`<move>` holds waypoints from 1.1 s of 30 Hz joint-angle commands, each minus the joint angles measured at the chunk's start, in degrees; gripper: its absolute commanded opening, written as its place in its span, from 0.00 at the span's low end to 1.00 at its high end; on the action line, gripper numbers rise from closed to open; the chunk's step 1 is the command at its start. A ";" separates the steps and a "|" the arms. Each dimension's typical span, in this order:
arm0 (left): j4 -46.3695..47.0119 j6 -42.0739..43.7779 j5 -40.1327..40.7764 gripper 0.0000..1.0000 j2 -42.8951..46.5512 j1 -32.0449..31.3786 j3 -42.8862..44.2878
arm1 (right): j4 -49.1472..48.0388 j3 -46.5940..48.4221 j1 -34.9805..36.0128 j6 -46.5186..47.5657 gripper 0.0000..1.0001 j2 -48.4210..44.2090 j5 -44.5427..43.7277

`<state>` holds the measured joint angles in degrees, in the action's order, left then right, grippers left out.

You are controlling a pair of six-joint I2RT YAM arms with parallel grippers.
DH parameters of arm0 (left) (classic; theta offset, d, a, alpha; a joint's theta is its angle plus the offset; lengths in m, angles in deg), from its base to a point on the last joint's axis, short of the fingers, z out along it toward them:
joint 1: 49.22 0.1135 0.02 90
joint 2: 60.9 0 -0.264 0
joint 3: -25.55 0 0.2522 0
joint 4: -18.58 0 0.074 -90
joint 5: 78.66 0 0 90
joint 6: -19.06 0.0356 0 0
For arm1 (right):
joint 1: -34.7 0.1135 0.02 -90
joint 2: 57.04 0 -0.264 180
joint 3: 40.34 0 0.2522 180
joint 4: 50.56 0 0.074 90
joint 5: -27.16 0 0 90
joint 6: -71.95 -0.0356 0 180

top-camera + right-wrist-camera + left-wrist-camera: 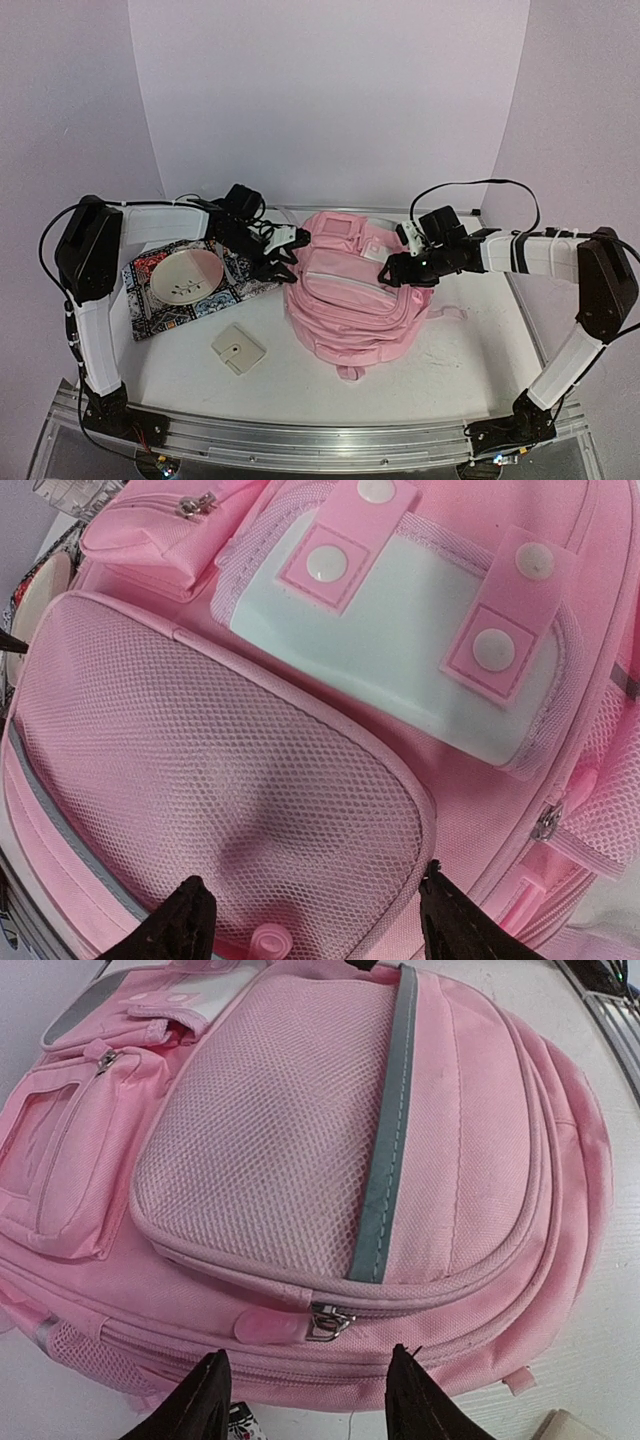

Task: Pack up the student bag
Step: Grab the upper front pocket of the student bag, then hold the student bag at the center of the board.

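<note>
White bench point(440, 370), lilac walls. From above: student bag point(350, 300) lying flat at centre, left tool point(283, 250) at its left edge, right tool point(395, 270) over its right side. Left wrist: fingers point(205, 1400) spread, empty, just short of zip pull point(325, 1320). Right wrist: fingers point(185, 920) wide apart over mesh pocket point(220, 780), gripping nothing.

A shallow cream bowl point(185, 276) sits upright on a patterned mat point(160, 315) of black, white and red, which lies askew on the white table point(450, 360). Near the mat's front corner, apart from it, lies a small square cream wallet point(238, 350), flat
</note>
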<state>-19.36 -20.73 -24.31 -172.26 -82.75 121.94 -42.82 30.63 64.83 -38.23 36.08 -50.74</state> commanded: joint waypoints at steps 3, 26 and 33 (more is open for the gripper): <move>-0.40 7.38 4.53 0.52 -3.49 -1.86 4.42 | -1.10 1.17 0.68 0.97 0.70 0.83 3.48; -2.27 -4.85 7.47 0.00 1.65 -3.29 -1.86 | -1.31 0.36 0.66 -0.97 0.64 2.33 -0.58; -9.72 -13.21 6.62 0.00 4.82 -4.18 -1.43 | -3.06 -0.39 1.55 -3.04 0.34 2.79 -2.89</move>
<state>-20.18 -26.60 -17.41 -171.71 -86.35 120.70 -44.51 30.61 65.18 -39.94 37.86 -52.63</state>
